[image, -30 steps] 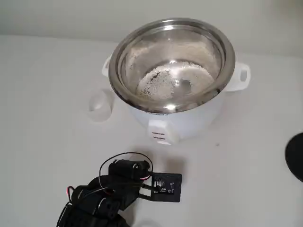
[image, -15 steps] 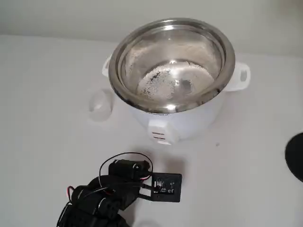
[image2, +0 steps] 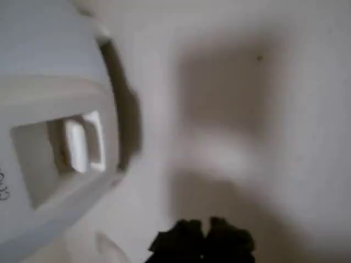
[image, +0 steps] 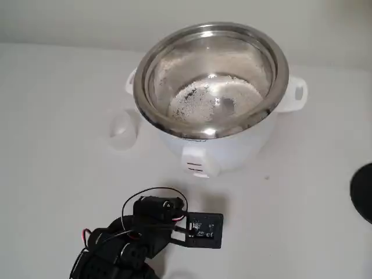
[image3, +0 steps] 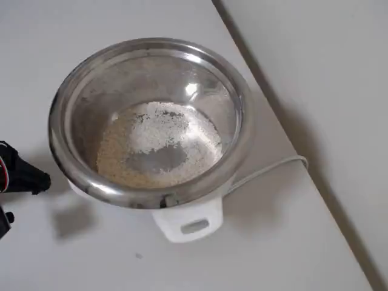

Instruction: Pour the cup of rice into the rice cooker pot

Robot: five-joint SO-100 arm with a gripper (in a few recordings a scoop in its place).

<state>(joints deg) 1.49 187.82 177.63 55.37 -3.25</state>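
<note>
Nothing had moved; rice (image: pixel 200 102) lay in the pot (image: pixel 145 70); cup (image: pixel 123 130) stood beside it, seemingly empty; hand's opening untellable.

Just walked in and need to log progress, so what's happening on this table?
Nothing is being handled. The rice lies in the rice cooker pot, spread over its bottom. The clear cup stands on the table left of the cooker in the fixed view, apparently empty. The arm sits low near the front edge, apart from both.
</note>
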